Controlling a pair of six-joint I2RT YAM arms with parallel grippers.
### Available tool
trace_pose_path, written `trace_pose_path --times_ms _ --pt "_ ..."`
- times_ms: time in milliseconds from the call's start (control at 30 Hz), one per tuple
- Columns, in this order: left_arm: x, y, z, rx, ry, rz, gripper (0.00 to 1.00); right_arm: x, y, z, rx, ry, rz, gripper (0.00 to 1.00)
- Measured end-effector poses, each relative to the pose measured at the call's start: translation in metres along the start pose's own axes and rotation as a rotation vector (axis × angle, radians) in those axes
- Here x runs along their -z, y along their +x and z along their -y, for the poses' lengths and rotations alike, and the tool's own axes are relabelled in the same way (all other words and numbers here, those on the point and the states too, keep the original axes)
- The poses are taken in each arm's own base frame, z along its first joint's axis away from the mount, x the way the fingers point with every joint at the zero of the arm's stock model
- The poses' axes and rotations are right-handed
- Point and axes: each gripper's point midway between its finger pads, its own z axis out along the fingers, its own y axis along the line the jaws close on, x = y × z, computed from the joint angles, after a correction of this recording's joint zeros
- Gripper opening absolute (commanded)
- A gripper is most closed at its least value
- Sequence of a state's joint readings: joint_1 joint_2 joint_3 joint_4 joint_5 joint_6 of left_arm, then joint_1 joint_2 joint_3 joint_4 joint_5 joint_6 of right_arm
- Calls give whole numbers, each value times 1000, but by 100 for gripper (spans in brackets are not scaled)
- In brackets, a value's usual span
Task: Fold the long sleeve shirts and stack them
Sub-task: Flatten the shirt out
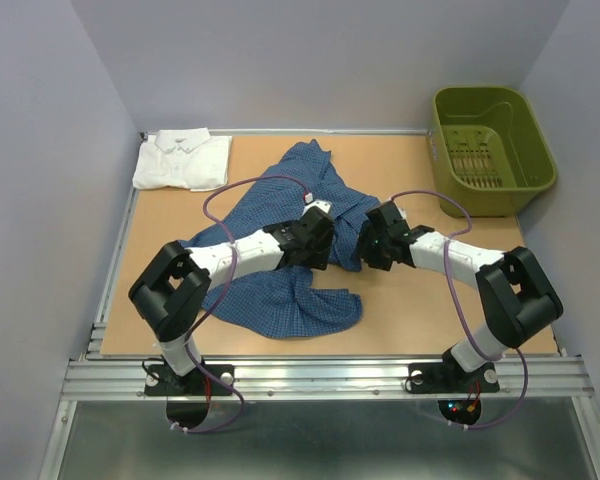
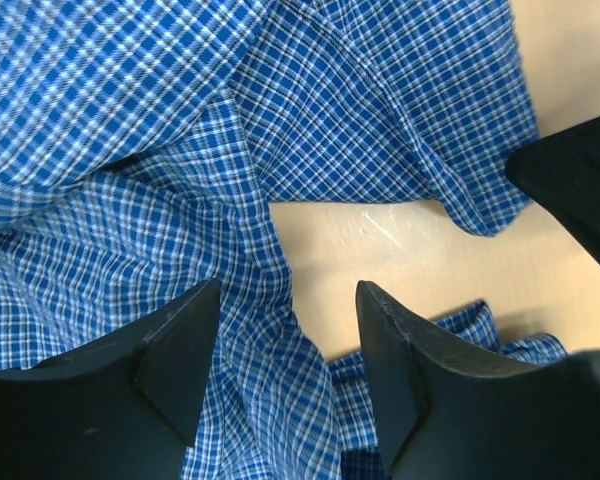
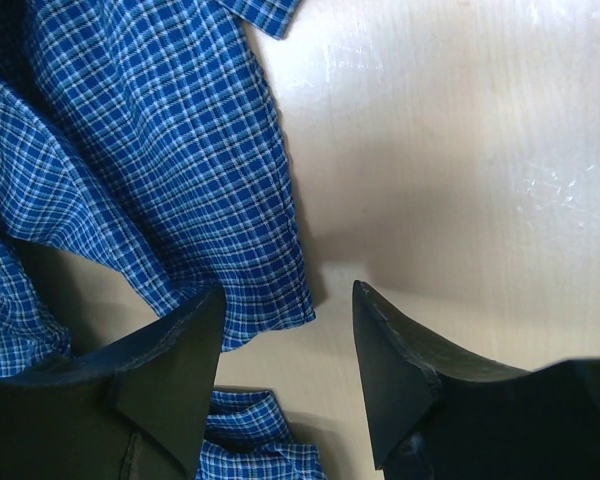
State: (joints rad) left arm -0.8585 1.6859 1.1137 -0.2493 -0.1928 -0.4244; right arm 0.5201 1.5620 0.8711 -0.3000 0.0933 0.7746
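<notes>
While its two fingers (image 2: 175,360) stand apart, the left claw (image 2: 288,300) hangs low over the blue checked shirt (image 2: 180,130). A ridge of the cloth runs down between the fingers, with nothing pinched that I can see. Just past the fingertips a patch of bare desk (image 2: 380,235) shows through a gap in the folds.

The right claw (image 3: 288,300) is spread as well. Between its fingers lies mostly bare wood, and a hem corner of the same shirt reaches down beside the finger on the left of the wrist view. Whether cloth and finger touch I cannot tell.

From above, the two claws point toward each other near the middle of the desk, close together but apart — the left one above the shirt's middle, the right one at its right-hand edge. The blue shirt lies rumpled and unfolded, one part stretching toward the back of the desk and another bunched toward the near edge, partly under the left arm.

A white shirt (image 1: 183,160) lies folded, collar up, in the far left corner, well apart from the blue one. An olive-green basket (image 1: 480,200) sits at the far right corner.
</notes>
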Motion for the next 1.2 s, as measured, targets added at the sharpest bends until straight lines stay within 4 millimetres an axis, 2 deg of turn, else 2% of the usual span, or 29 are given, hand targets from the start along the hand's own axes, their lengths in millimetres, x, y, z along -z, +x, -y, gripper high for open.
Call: trace_pose_path --times_ms 133,367,467,567,633,667,700,800,900,967,1033,1200 --pt "-10 8 -4 -18 -40 -29 60 -4 7 2 -42 -4 -10 59" --pt "-10 15 -15 -33 -89 -55 46 -7 10 -1 -87 -24 -13 59" --pt "-10 15 -16 -35 -94 -55 31 -9 10 -7 -89 -55 -22 55" --pt "-10 15 -17 -39 -101 -53 22 -11 12 -12 -89 -79 -33 45" --pt "-10 15 -19 -41 -107 -51 14 -13 13 -14 -85 -92 -42 33" --pt "-10 15 -19 -45 -109 -50 2 -14 14 -15 -80 -98 -47 28" --pt "-10 15 -20 -47 -111 -50 0 -16 15 -15 -80 -96 -52 18" --pt "-6 14 -22 -60 -113 -49 0 -18 17 -13 -56 -96 -57 1" --pt "8 7 -25 -83 -110 -31 0 -18 12 -5 -30 -73 -49 1" --pt "20 1 -29 -98 -108 -16 0 -18 2 2 -22 -50 -36 1" --pt "34 -5 -30 -109 -93 1 0 -16 -25 15 -27 -12 7 1" --pt "71 -14 -27 -134 -2 26 0 5 -124 44 -46 62 191 1"
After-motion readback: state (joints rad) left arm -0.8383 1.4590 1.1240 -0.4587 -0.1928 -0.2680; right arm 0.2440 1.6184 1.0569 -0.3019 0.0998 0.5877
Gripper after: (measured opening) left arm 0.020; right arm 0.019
